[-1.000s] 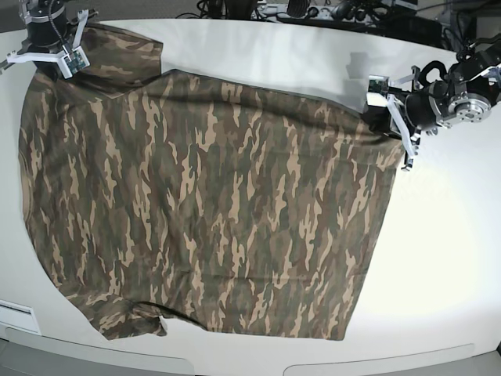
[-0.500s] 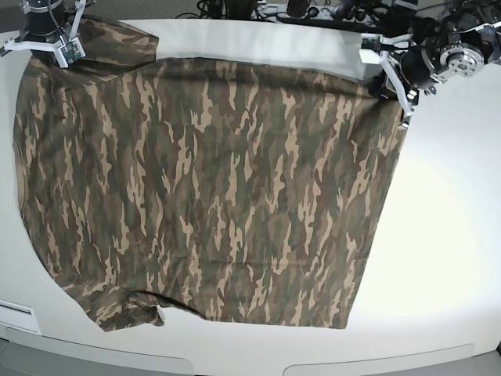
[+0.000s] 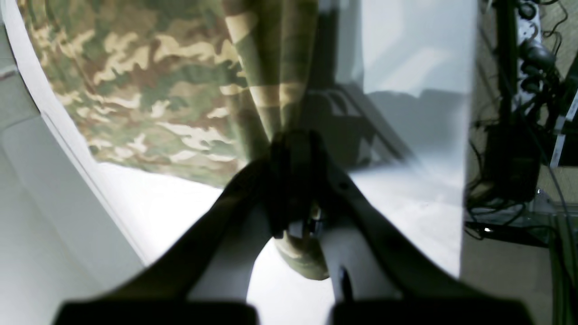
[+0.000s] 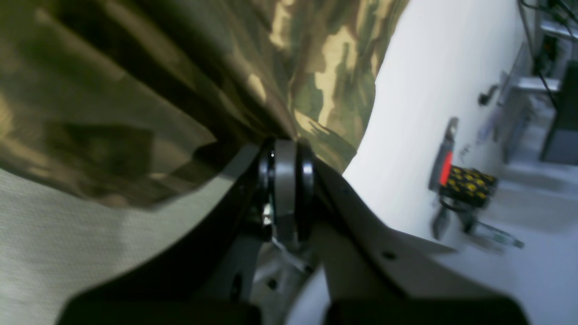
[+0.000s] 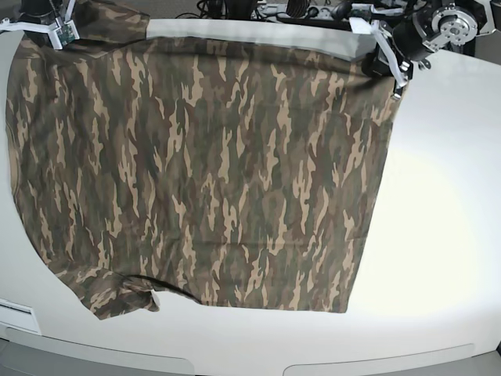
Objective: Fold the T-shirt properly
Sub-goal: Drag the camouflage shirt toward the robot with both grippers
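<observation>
Near edge of table [image 5: 438, 313]: the shirt [image 5: 203, 172] has its lower border here, w/ one sleeve curled at the near left corner. Compared w/ one sec ago this border sits a bit farther from the table's near edge, and the cloth looks flatter, w/ fewer diagonal creases across the middle.

Middle of table: the shirt lies spread, covering most of the left and centre; the right part of the table is bare.

Far edge of table: both arms have moved back toward it and carried the shirt's far border along. Left gripper [image 5: 389, 63] is closed on the far right corner of the cloth; in its wrist view the fabric bunches between the jaws. Right gripper [image 5: 56, 25] is closed on the far left corner.

My judgement: this is a stretch-and-flatten pull. The shirt is not folded yet; the first fold should come after.
</observation>
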`<state>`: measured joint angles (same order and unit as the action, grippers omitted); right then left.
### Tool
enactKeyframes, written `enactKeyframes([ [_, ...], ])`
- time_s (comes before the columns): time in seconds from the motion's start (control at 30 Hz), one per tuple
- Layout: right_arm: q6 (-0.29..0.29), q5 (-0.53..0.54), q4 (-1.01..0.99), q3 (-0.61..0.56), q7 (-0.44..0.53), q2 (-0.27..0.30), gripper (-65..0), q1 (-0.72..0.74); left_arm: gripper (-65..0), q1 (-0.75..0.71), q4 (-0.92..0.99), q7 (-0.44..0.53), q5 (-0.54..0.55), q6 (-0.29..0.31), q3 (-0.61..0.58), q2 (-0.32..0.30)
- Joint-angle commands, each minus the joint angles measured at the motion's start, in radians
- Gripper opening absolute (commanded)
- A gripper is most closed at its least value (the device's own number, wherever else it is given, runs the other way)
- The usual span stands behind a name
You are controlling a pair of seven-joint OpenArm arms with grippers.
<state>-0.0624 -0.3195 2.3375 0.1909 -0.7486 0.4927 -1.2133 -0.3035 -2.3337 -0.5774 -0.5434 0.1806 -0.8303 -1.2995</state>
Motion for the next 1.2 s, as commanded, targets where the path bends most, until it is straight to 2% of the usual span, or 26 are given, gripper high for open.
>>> enactKeyframes([
  [0.0, -0.018, -0.022, 0.019, 0.008, -0.005, 0.006, -65.0, -0.024, -65.0, -0.01, -0.023, -0.008, -0.017, -0.031, 0.006, -0.022],
  [0.3, -0.054, -0.058, 0.019, 0.008, -0.023, 0.003, -65.0, -0.074, -65.0, -0.161, -0.023, -0.052, -0.134, -0.051, 0.006, -0.018],
  [0.43, -0.085, -0.15, 0.019, 0.008, 0.013, 0.004, -65.0, -0.046, -65.0, -0.167, -0.023, -0.052, -0.19, -0.113, 0.012, -0.013],
  [0.57, -0.07, -0.157, 0.019, 0.008, 0.031, 0.011, -65.0, 0.034, -65.0, -0.16, -0.023, -0.032, -0.218, -0.149, 0.078, 0.003],
  [0.8, 0.017, -0.045, 0.019, 0.008, 0.096, 0.066, -65.0, 0.226, -65.0, -0.072, -0.023, 0.136, -0.048, -0.147, 0.242, 0.085],
  [0.93, 0.022, -0.017, 0.019, 0.008, 0.104, 0.089, -65.0, 0.322, -65.0, -0.022, -0.012, 0.148, -0.011, -0.129, 0.292, 0.124],
  [1.07, 0.023, -0.013, 0.015, 0.008, 0.125, 0.098, -65.0, 0.381, -65.0, 0.031, 0.064, 0.226, 0.056, -0.129, 0.301, 0.153],
  [1.17, 0.024, 0.023, -0.021, 0.008, 0.137, 0.109, -65.0, 0.415, -65.0, 0.062, 0.125, 0.249, 0.079, -0.129, 0.301, 0.175],
])
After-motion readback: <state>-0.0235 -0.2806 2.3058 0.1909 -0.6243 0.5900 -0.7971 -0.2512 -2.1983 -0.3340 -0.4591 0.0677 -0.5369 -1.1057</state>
